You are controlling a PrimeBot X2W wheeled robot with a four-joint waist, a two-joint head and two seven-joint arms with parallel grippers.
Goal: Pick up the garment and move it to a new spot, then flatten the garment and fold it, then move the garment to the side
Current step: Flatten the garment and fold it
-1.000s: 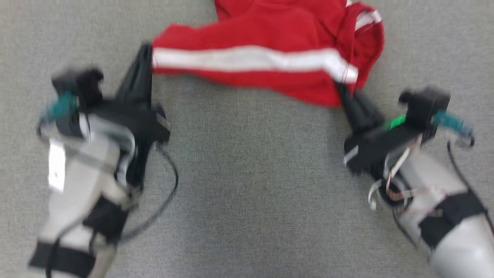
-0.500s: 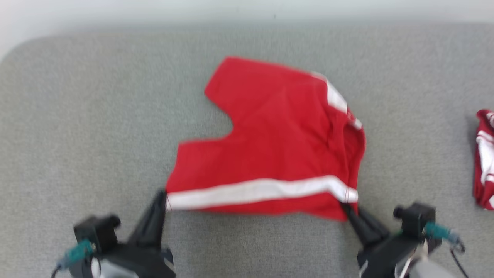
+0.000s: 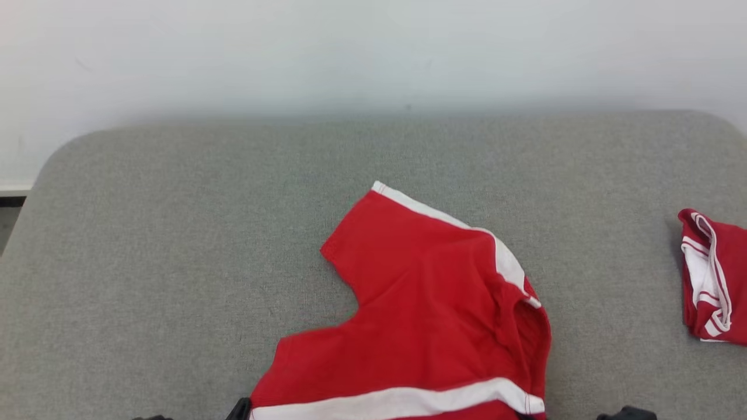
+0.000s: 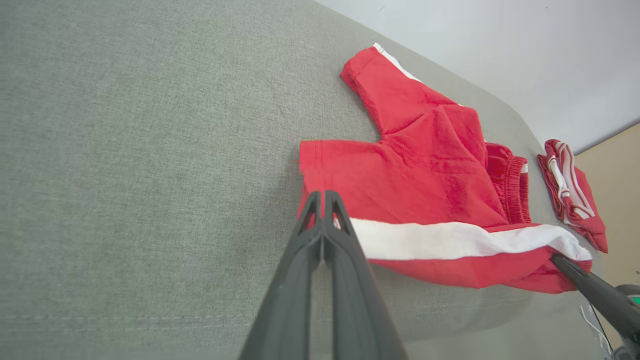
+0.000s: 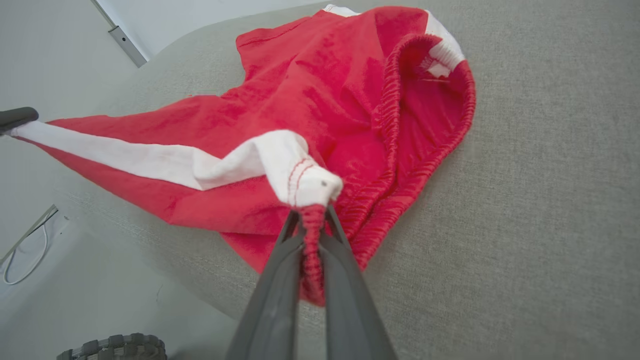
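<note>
The garment is a pair of red shorts with white side stripes, lying on the grey padded table. Its near striped edge is stretched between my two grippers close to the table's front edge. My left gripper is shut on the leg-hem corner at the stripe's end. My right gripper is shut on the bunched elastic waistband of the garment. In the head view just the tip of the left gripper peeks in at the bottom edge. The far leg lies flat on the table.
A second red and white garment lies bunched at the table's right edge. A pale wall rises behind the table. In the right wrist view the floor and a ridged wheel show below the table's front edge.
The head camera has swung upward, so the garment and the grippers sit much lower in the picture. Both grippers keep their hold on the near edge.
</note>
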